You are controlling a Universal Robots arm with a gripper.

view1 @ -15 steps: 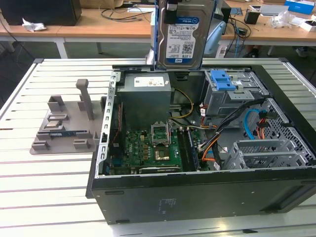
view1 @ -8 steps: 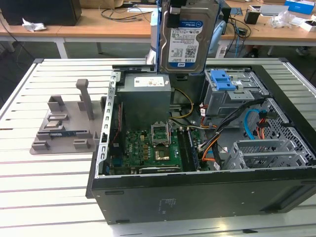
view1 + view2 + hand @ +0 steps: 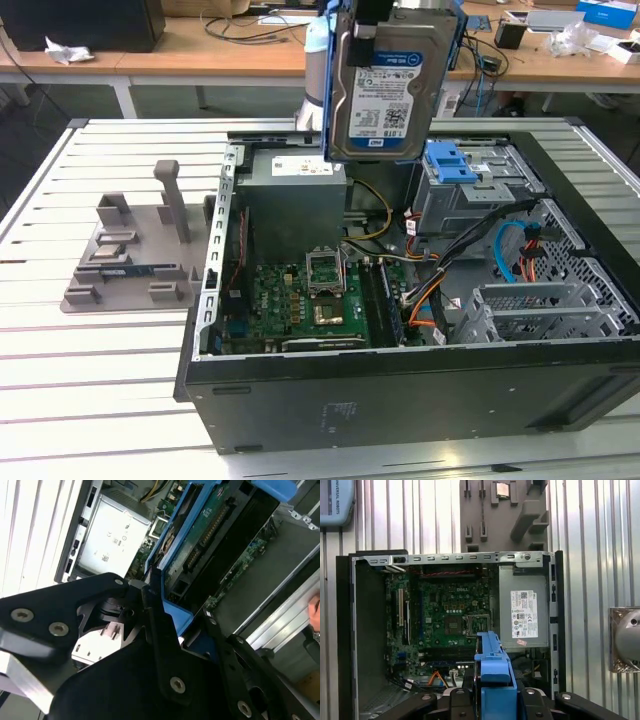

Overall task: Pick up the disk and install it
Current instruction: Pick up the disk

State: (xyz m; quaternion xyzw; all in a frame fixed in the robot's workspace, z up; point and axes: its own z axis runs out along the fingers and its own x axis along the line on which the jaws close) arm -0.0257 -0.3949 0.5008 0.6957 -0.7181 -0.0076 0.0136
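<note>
You are in the carry step: the pick-up is done and the install has not begun. Your jaws are clenched on the disk [image 3: 385, 85], which hangs just below them, upright on edge, well clear of the open case [image 3: 400, 390]. In the second wrist view a black finger [image 3: 160, 630] presses against the blue rail along the disk's [image 3: 210, 535] edge, with its green board side turned toward that camera. In the first wrist view the blue rail [image 3: 492, 675] sits squarely between the jaws.

Straight beneath the jaws lies the grey box [image 3: 295, 210] with a white sticker, and past it the motherboard [image 3: 300, 300]. The cage [image 3: 470, 195] with its blue latch [image 3: 450, 162] sits lower than the jaws and off toward the exterior view's right. By my reading that is where the disk belongs, though the pictures do not show the cage's mouth clearly.

As I judge it, the next move calls for three things:

- Shift the jaws sideways until they are over the cage rather than the grey box.
- Turn the disk so its rails line up with the cage's guides.
- Lower it slowly, since the rails will likely bind if it goes in tilted.

Mind the loose wires [image 3: 430, 290] beside the cage; they could snag. Keep the grip firm, because the hold is on plastic rail, which may flex.
</note>
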